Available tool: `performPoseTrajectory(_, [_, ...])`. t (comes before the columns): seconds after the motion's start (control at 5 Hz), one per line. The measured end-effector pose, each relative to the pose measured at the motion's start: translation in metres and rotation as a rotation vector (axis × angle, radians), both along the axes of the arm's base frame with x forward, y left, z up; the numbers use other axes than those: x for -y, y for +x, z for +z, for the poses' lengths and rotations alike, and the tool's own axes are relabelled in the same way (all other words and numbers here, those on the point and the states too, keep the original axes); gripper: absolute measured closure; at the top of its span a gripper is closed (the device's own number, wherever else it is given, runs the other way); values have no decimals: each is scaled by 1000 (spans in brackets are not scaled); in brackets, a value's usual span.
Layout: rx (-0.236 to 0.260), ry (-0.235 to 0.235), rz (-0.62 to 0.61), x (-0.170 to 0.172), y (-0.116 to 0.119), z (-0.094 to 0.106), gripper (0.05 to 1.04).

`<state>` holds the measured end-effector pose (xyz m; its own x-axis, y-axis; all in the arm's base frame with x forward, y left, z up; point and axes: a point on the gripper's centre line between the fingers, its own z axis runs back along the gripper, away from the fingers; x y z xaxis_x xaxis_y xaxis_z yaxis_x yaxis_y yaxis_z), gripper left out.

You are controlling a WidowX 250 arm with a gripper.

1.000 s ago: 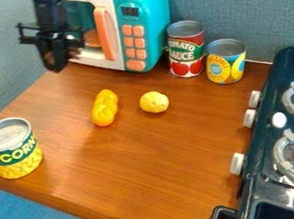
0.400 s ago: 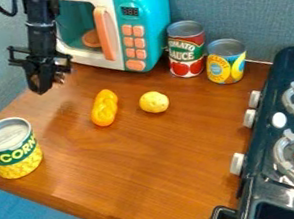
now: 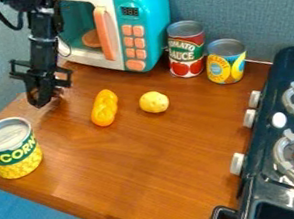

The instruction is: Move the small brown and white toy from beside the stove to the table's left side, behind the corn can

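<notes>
The black gripper [image 3: 45, 98] hung in the upper left part of the camera view, pointing down toward the wooden table [image 3: 136, 168]. It touched none of the food things. It was nearly together, and I could not tell if anything was held in it.

Nearest to it was the yellow and green can [image 3: 11, 148]. This can lay toward the lower left of the view from the gripper, near but apart, close to the table edge. It stood upright, so its long axis was vertical.

On the other side, a little farther to the right in the view and slightly lower, was the orange-yellow twisted piece [image 3: 104, 108]. It was lying flat, and its long axis ran almost up and down the view, with the top leaning a little right. Just beside it sat the round yellow piece [image 3: 154, 102].

Farther out, the toy microwave [image 3: 150, 25] stood behind, then the red can [image 3: 187, 49] and the yellow and blue can [image 3: 226, 61]. The toy stove [image 3: 267, 159] was at the right.
</notes>
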<state>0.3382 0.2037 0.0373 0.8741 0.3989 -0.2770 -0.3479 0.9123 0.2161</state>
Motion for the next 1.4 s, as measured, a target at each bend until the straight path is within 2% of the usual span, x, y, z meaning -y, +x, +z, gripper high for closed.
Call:
performPoseTrajectory(0.2, [-17,-35,30,-4,-7,-1,889])
performPoseTrajectory(0.4, [-7,-75,80,-7,-12,-1,645])
performPoseTrajectory(0.6, [15,-90,81,-2,-13,5,330])
performPoseTrajectory(0.8, [52,-97,83,0,-15,17,88])
performPoseTrajectory(1.0, [49,-124,113,1,-21,14,77])
performPoseTrajectory(1.2, [134,-93,100,3,-18,48,81])
performPoseTrajectory(1.4, [181,-78,5,44,-7,60,82])
